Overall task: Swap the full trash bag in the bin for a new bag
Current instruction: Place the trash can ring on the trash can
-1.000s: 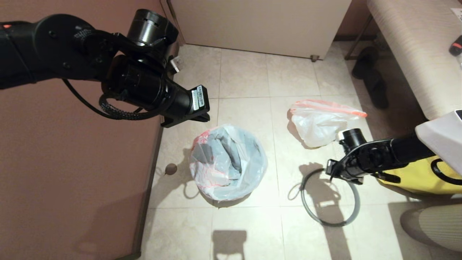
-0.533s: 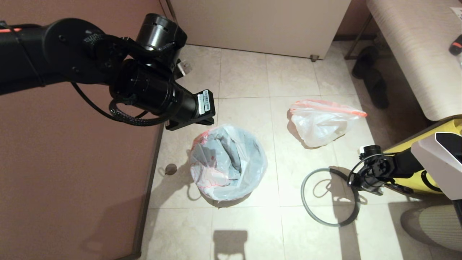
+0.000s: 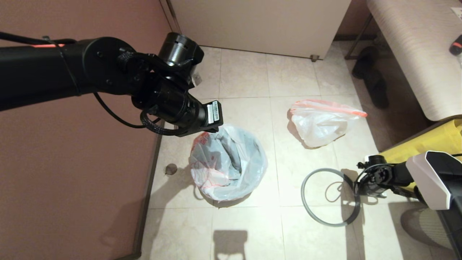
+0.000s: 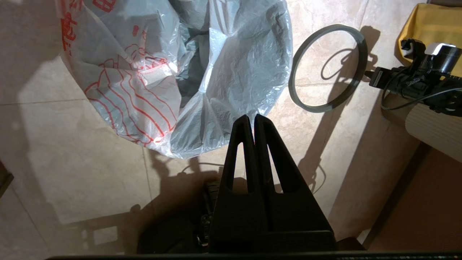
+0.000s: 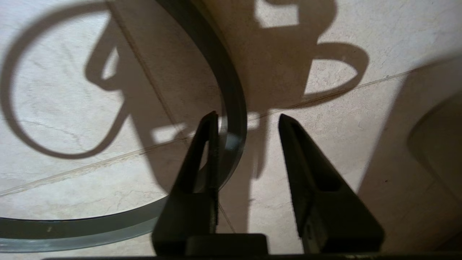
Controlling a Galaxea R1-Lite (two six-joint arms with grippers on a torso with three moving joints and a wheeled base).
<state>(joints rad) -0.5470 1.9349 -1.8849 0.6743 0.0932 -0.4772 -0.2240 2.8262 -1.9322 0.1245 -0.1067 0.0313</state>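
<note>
A: Where does the bin stand?

B: The small round bin [image 3: 231, 196] stands on the pale tiled floor [image 3: 245, 79], almost wholly wrapped by the thin translucent white new bag printed with red line drawings [image 3: 227, 162], which is draped over its mouth and down its sides. Only a dark sliver shows at the base in the head view.

A: And the other bag?

B: The bunched, mostly plain white full trash bag with an orange-red top band [image 3: 323, 121] lies on the floor well apart from the bin, on the robot's right.

A: The left gripper?

B: The left gripper [image 4: 254, 121] hangs above the bin's edge, its black fingers pressed together on nothing.

A: The right one?

B: The right gripper [image 5: 247, 119] is low over the thin grey rim ring [image 3: 330, 196], which lies flat on the tiles. Its fingers stand parted, with the ring's band between them; I cannot tell whether either one touches it. A yellow fabric bag [image 3: 429, 142] sits just behind that arm.
</note>
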